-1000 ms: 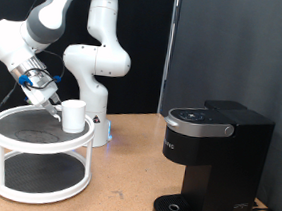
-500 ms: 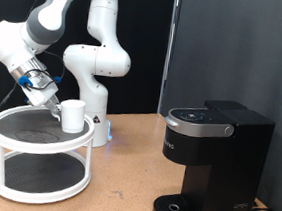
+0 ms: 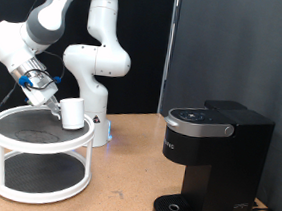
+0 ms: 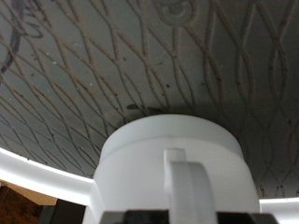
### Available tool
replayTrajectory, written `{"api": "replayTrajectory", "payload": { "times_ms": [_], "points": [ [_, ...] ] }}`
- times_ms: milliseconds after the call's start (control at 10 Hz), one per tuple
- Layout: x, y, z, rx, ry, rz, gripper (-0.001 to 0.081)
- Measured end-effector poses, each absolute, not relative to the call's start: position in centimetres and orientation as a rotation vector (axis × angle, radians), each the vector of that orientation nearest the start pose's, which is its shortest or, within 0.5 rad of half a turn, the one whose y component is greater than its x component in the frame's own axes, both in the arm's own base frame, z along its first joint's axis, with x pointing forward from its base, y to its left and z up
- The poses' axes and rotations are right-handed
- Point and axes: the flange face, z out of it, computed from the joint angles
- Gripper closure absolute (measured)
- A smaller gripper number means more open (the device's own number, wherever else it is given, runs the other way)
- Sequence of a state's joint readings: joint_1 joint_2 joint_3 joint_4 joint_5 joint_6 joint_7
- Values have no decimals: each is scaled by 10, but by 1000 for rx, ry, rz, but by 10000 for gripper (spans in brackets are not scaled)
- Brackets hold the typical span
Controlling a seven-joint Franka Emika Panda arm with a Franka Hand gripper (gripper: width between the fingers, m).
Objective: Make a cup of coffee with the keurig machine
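Gripper (image 3: pixel 53 101) down at the cup (image 3: pixel 72 114), on the top tier of the white rack (image 3: pixel 38 156) at exterior view's left. Finger spread: almost shut. Wrist view filled by cup (image 4: pixel 175 177), handle facing camera, mesh tier behind. Keurig machine (image 3: pixel 212 165) well apart at exterior view's right, lid down.
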State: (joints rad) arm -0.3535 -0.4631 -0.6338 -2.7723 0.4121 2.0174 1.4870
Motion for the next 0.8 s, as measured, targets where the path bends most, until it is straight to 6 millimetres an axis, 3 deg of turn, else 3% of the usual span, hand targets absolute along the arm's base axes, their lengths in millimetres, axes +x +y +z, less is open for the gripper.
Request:
{"api": "replayTrajectory", "payload": {
  "times_ms": [800],
  "points": [
    [220,-253,349,-682,2459,886,802]
  ]
}}
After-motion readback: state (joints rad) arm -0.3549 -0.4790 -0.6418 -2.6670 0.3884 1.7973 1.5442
